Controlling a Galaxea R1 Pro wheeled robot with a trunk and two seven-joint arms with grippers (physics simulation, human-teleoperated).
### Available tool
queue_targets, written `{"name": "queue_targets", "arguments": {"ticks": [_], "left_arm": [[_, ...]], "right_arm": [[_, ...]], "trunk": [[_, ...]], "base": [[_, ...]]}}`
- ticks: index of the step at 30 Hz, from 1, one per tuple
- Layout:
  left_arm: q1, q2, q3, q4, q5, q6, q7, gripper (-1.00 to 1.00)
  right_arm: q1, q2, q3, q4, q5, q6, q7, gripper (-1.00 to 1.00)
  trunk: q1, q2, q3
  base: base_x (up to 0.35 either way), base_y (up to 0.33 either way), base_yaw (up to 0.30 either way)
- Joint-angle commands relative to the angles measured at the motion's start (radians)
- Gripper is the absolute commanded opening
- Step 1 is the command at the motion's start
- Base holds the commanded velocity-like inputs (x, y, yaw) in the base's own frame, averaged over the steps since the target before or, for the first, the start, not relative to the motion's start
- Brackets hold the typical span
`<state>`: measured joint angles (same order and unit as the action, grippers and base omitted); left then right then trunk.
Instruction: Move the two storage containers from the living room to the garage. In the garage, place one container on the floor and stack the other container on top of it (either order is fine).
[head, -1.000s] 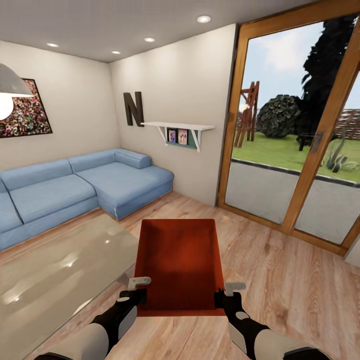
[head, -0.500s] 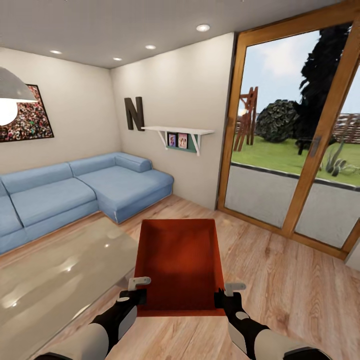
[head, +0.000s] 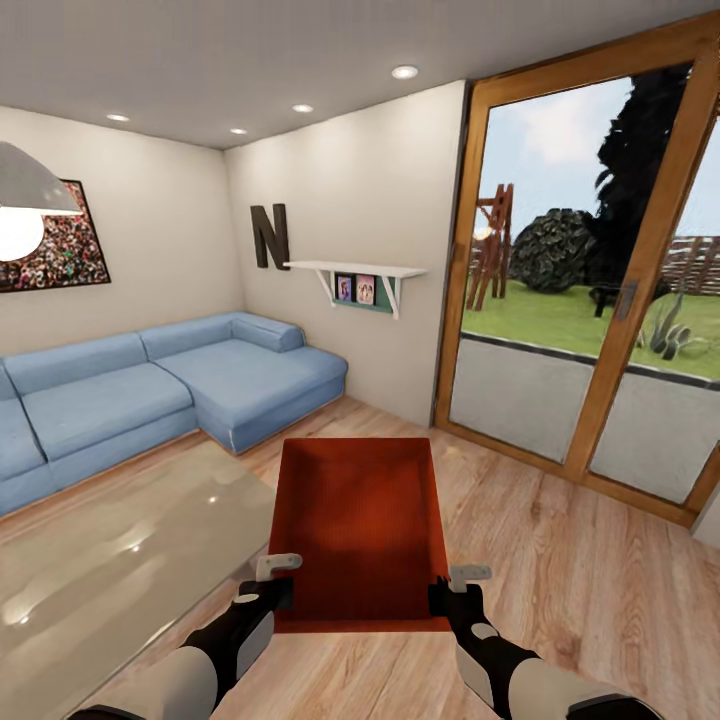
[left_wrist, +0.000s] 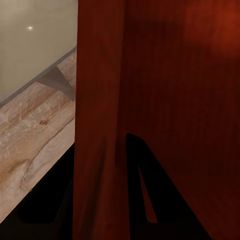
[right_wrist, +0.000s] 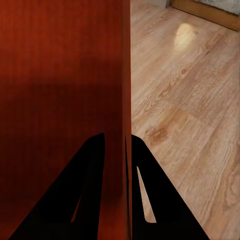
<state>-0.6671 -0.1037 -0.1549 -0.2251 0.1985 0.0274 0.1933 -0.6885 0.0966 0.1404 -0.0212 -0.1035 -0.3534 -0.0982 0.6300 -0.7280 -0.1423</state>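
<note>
Head view: red-orange storage container (head: 358, 530) carried above wood-plank flooring (head: 560, 560), beside glass table (head: 120, 560); near corners clamped by left gripper (head: 277, 582) and right gripper (head: 452, 590).
Left wrist view: container wall pinched between fingers (left_wrist: 145, 200).
Right wrist view: wall pinched between fingers (right_wrist: 90, 190).

- Bright, even render; recessed ceiling spots (head: 404, 72) and a glowing pendant lamp (head: 20, 215) at far left.
- Soft glare on the glass coffee table (head: 110, 560), lower left.
- Wrist views dimmer, fingers silhouetted, perhaps slightly soft.
- Straight lines lean at frame edges.
</note>
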Motion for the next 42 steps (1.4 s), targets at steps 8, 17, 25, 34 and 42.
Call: {"name": "queue_targets", "arguments": {"ticks": [8, 17, 25, 34, 42], "left_arm": [[-0.002, 0.01, 0.069, -0.005, -0.011, -0.04, 0.015, -1.0], [-0.002, 0.01, 0.069, -0.005, -0.011, -0.04, 0.015, -1.0], [-0.002, 0.01, 0.069, -0.006, -0.011, -0.04, 0.015, -1.0], [-0.002, 0.01, 0.069, -0.007, -0.011, -0.04, 0.015, -1.0], [-0.002, 0.01, 0.069, -0.007, -0.011, -0.04, 0.015, -1.0]], "right_arm": [[0.0, 0.0, -0.015, 0.021, -0.015, -0.005, 0.001, -1.0], [0.0, 0.0, -0.015, 0.021, -0.016, -0.006, 0.0, -1.0], [0.0, 0.0, -0.015, 0.021, -0.015, -0.006, 0.0, -1.0], [0.0, 0.0, -0.015, 0.021, -0.015, -0.006, 0.001, -1.0], [0.0, 0.0, -0.015, 0.021, -0.015, -0.006, 0.001, -1.0]], "trunk": [[0.0, -0.001, 0.012], [0.0, -0.001, 0.026], [0.0, -0.001, 0.039], [0.0, -0.001, 0.054], [0.0, -0.001, 0.067]], "base": [[0.0, 0.0, 0.0], [0.0, 0.0, 0.0], [0.0, 0.0, 0.0], [0.0, 0.0, 0.0], [0.0, 0.0, -0.003]]}}
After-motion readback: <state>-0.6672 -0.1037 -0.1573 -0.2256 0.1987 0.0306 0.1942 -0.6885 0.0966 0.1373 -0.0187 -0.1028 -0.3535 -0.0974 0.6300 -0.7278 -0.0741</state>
